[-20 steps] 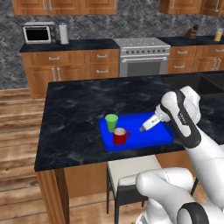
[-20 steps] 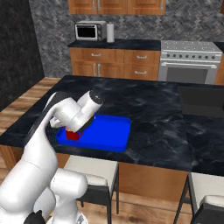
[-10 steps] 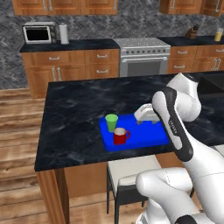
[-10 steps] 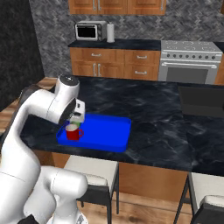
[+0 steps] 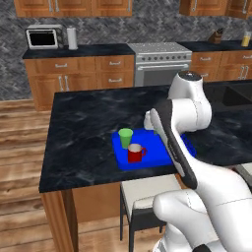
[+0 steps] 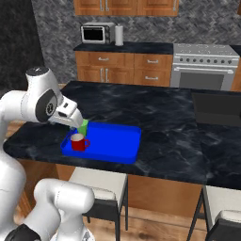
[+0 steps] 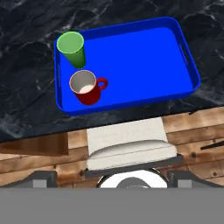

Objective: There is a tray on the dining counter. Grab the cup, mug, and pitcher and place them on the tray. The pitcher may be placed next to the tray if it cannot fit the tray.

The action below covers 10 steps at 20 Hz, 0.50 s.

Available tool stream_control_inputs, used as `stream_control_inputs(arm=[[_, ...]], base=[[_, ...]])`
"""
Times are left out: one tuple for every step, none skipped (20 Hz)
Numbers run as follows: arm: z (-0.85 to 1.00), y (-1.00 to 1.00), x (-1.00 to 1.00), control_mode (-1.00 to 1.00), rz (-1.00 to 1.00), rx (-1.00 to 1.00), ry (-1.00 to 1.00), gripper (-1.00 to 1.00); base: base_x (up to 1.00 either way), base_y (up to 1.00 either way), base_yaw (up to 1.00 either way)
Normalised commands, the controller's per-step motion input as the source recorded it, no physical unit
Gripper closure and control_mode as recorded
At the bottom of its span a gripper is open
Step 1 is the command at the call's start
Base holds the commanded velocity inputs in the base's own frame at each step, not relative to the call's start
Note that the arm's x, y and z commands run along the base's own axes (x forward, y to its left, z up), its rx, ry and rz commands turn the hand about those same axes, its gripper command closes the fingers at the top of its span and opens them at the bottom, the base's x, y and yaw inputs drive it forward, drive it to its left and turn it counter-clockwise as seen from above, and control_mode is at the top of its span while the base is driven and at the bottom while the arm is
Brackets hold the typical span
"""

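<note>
The blue tray (image 5: 167, 155) (image 6: 117, 141) (image 7: 140, 61) lies near the front edge of the black dining counter (image 5: 83, 128). The green cup (image 5: 125, 138) (image 7: 71, 48) stands upright in the tray's left end. Right beside it stands the red mug (image 5: 134, 154) (image 6: 79, 142) (image 7: 85, 87), also upright. My gripper (image 5: 149, 120) (image 6: 71, 117) hangs above the tray's left part, open and holding nothing, well clear of both vessels. It half hides the cup (image 6: 84, 127) in the right base view. A tall vessel with orange-yellow content, by its look the pitcher (image 5: 244, 39), stands on the far back counter at right.
A stool (image 7: 131, 148) sits under the counter's front edge, just before the tray. A stove (image 5: 162, 61) and wooden cabinets line the back wall, with a microwave (image 5: 43, 37) at left. A dark sink (image 6: 216, 108) is set in the counter at right.
The arm has folded upward and its hand has risen off the tray and drifted toward the tray's left end. Cup and mug stay put on the tray. The jaws remain open.
</note>
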Motion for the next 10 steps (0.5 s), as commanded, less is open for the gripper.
stream_control_inputs(arm=[[0.32,0.0,-0.25,-1.0,-0.25,-0.2,0.0,-1.0],[0.42,0.0,-0.28,-1.0,-0.24,-0.19,0.0,-1.0],[0.47,0.0,-0.21,-1.0,-0.22,-0.19,0.0,-1.0],[0.41,0.0,-0.13,-1.0,-0.17,-0.15,0.03,-1.0],[0.38,0.0,0.0,-1.0,-0.12,-0.09,0.1,-1.0],[0.45,0.0,0.0,-1.0,-0.08,-0.03,0.12,-1.0],[0.44,0.0,0.0,-1.0,-0.01,0.0,0.11,-1.0],[0.38,-0.12,0.0,-1.0,0.0,0.0,0.15,-1.0],[0.34,-0.18,0.0,-1.0,0.0,0.0,0.17,-1.0],[0.31,-0.26,0.0,-1.0,0.0,0.0,0.16,-1.0]], base=[[0.0,0.0,0.0],[0.0,0.0,0.0],[0.0,0.0,0.0],[0.0,0.0,0.0],[0.0,0.0,0.0],[0.0,0.0,0.0],[0.0,0.0,0.0],[0.0,0.0,0.0],[0.0,0.0,0.0],[0.0,0.0,0.0]])
